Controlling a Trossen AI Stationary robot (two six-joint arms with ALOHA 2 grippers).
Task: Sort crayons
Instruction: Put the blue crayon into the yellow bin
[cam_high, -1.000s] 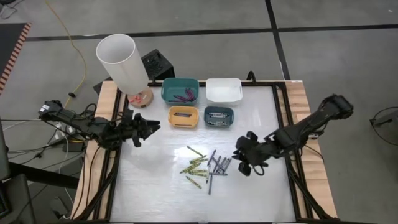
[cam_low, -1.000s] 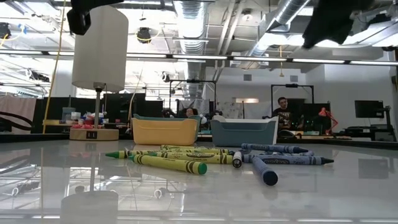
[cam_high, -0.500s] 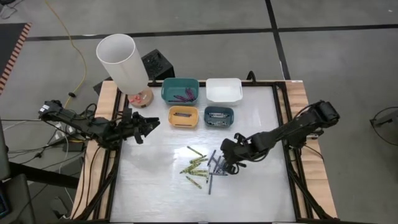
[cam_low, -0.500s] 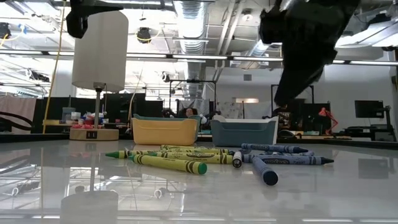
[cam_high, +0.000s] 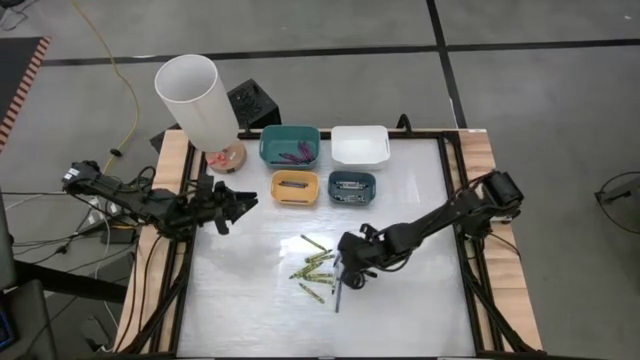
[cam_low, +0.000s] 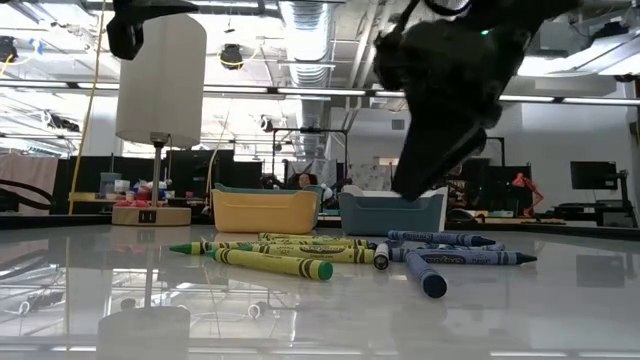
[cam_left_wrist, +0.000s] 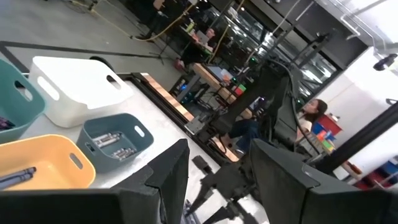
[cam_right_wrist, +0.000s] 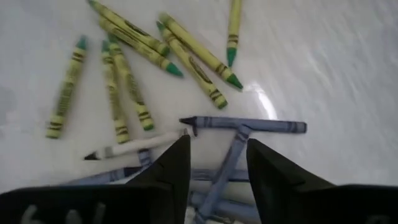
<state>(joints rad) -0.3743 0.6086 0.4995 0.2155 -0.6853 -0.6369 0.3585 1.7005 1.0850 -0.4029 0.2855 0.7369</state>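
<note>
The crayons (cam_high: 325, 268) are lying loose on the white table (cam_high: 250, 300) in its middle: yellow-green ones (cam_right_wrist: 127, 78) fanned out on the side toward the left arm, blue-grey ones (cam_right_wrist: 245, 126) crossing each other beside them, and one pale one (cam_right_wrist: 134, 147) among them. The right gripper (cam_high: 347, 268) is hanging low right over the blue-grey cluster, its fingers (cam_right_wrist: 168, 168) spread apart with nothing between them. In the low view its dark bulk is blocking part of the room behind. Print is running along the crayon wrappers, too small to read. Farther back, a yellow bin (cam_high: 295, 186) and a grey-blue bin (cam_high: 351, 186) are standing side by side, both holding crayons. Behind them are sitting a teal bin (cam_high: 290, 144) with purple ones and a white bin (cam_high: 360, 146). The left gripper (cam_high: 240, 200) is waiting near the table's left edge, fingers parted, empty. A white lamp (cam_high: 197, 100) is standing at the far left corner.
</note>
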